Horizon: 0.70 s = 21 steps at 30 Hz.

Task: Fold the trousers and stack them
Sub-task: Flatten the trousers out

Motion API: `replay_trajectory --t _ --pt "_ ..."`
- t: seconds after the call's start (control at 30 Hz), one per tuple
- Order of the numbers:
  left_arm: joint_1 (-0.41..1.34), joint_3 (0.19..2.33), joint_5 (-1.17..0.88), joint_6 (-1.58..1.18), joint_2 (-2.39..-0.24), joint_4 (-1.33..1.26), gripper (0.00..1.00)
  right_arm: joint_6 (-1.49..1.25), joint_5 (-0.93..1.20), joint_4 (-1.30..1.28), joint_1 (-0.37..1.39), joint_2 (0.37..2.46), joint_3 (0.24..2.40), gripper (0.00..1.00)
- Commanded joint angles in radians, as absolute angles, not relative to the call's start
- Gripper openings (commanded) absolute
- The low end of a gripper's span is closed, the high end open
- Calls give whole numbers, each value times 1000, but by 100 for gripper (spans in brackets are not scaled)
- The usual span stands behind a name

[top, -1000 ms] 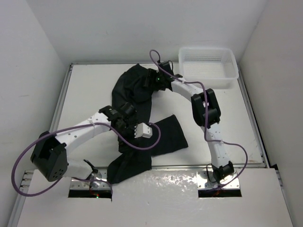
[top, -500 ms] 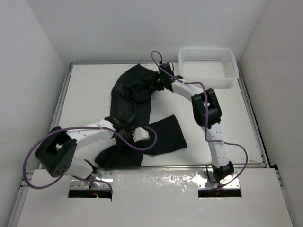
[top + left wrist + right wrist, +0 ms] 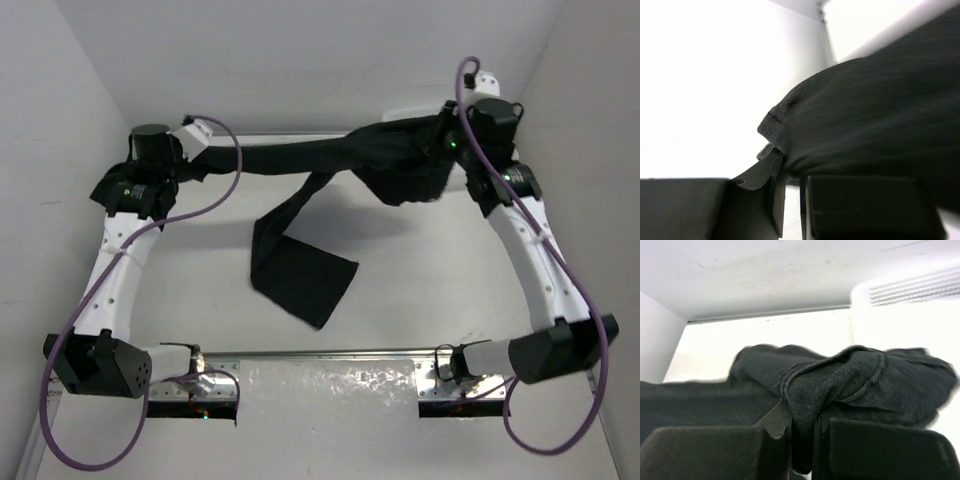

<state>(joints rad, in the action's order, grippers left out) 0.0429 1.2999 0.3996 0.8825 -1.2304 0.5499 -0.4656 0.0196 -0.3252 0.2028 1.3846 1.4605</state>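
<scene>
Stretching the trousers (image 3: 385,165) into a dark band above the far side of the table (image 3: 440,290), the left gripper (image 3: 222,150) at about ten o'clock in the overhead view and the right gripper (image 3: 447,140) at about two o'clock hold the garment clear of the surface. Each wrist camera shows its own jaws pressed together on black cloth. The left arm pinches a stitched edge. The right arm bites a bunched, ridged wad that may be the waistband, though the fabric is too crumpled there to be sure. One free leg (image 3: 300,270) drops from the middle of the span and trails toward six o'clock, its lower end lying flat on the white tabletop. The high, wide hold appears meant to let the cloth's own weight pull out twists, so that the legs hang straight before the pair is laid down for a first fold. No fold is visible yet, and the task looks to be at its spreading stage. A white mesh basket (image 3: 920,287) sits just behind the right gripper near one o'clock, largely hidden from overhead by the arm and the cloth. With so little fabric caught in the left pinch, a slip under tension seems the main risk, and the trailing leg could drag crooked when the trousers are lowered.
</scene>
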Motion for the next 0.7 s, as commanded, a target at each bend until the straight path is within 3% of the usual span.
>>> replay_trajectory --t 0.0,0.2,0.37,0.53,0.6,0.67 --pt "-56 1425 448 957 -1284 486 0 -374 -6 -410 135 1319 1381 0" --pt "-140 1578 365 986 -1368 508 0 -337 41 -416 114 1256 1353 0" --pt "-140 1511 304 1035 -1355 488 0 -361 72 -359 114 1272 1330 0" --pt "-141 1531 295 1072 -1388 514 0 -334 61 -559 114 1373 1514 0" --pt "-144 1534 263 1086 -1356 642 0 -356 26 -644 114 1324 1468 0" --pt "-150 1417 168 1170 -1297 757 0 -429 2 -686 114 1240 1240 5"
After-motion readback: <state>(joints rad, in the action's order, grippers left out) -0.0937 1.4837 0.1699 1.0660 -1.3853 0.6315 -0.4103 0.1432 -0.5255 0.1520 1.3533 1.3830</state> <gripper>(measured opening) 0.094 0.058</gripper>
